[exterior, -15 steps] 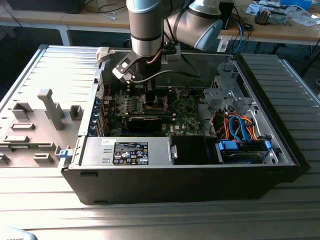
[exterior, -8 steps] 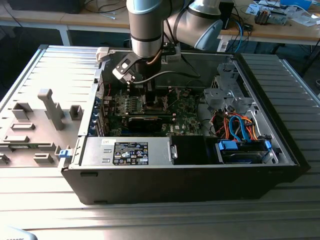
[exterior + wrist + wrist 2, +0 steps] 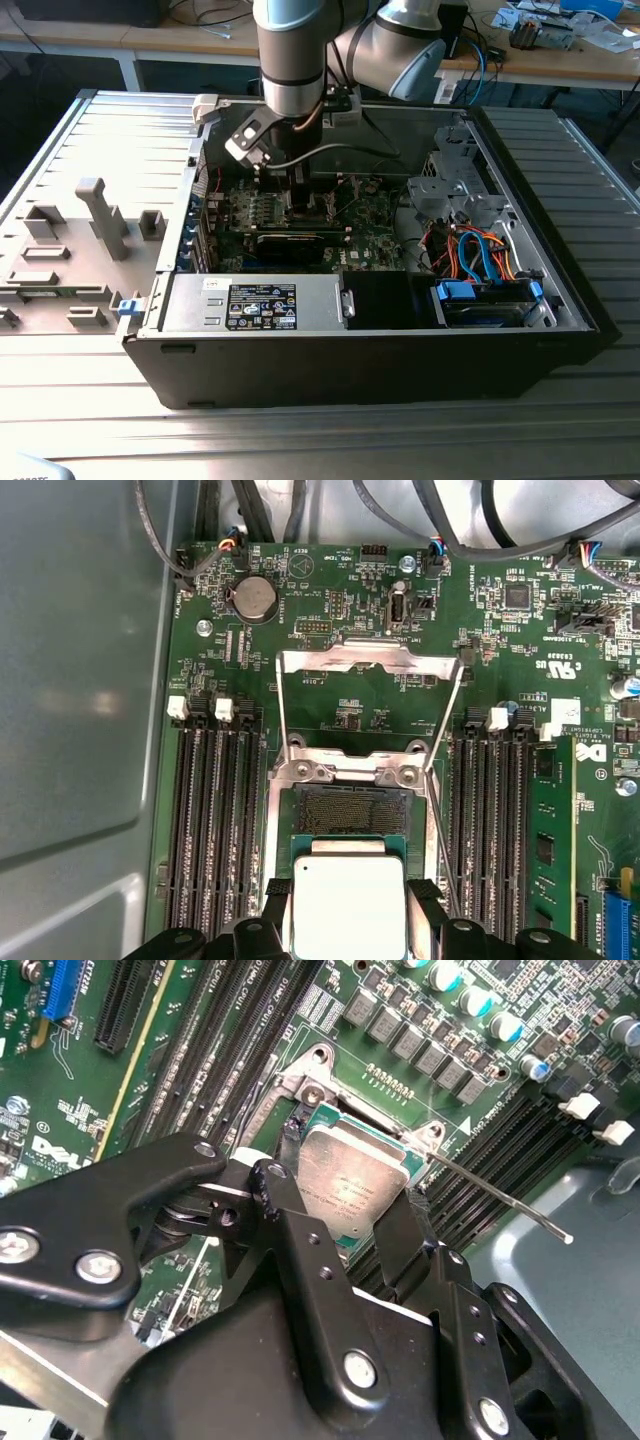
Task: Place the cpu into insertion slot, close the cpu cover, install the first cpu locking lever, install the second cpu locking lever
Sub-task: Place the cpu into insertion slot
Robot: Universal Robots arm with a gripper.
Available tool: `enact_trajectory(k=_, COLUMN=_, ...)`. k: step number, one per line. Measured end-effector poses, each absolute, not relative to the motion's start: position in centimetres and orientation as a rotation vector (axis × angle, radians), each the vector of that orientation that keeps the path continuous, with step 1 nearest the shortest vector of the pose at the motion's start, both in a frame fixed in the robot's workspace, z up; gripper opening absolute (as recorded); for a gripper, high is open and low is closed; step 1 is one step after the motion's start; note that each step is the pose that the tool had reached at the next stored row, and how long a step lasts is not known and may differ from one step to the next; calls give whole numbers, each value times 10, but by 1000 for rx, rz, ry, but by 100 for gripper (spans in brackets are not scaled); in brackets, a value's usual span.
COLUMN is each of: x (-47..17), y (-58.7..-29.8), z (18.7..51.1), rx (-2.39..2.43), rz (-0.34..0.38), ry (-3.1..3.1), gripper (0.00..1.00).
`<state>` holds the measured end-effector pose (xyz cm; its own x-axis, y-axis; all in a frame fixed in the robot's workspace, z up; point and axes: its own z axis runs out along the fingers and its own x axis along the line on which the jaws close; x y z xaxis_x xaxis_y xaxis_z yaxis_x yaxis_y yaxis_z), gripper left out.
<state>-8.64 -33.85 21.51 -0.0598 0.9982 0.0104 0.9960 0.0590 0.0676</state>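
Note:
My gripper (image 3: 350,912) is shut on the cpu (image 3: 348,898), a silver-topped square chip pinched between two black fingers (image 3: 274,892). In the first wrist view the chip hangs over one edge of the insertion slot (image 3: 345,812), whose dark centre shows beyond it. Whether the chip touches the socket I cannot tell. The cpu cover (image 3: 370,658) lies flipped open on the green board past the slot. A thin locking lever (image 3: 443,830) stands out beside the socket. The second wrist view shows the cpu (image 3: 352,1172) between the fingers (image 3: 405,1228), with the lever (image 3: 500,1192) pointing away. In the exterior view the gripper (image 3: 296,196) reaches down into the case.
Black memory slots (image 3: 215,820) flank the socket on both sides. A labelled silver power-supply box (image 3: 262,303) and a blue drive bay (image 3: 487,300) line the near side of the case, with coloured cables (image 3: 480,250) behind. A grey fixture tray (image 3: 90,240) lies at the exterior view's left.

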Motion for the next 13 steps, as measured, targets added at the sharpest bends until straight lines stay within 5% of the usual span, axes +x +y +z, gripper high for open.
enact_trajectory(k=13, x=-86, y=-339, z=211, rx=2127, rz=88, ry=2257, gripper=54)
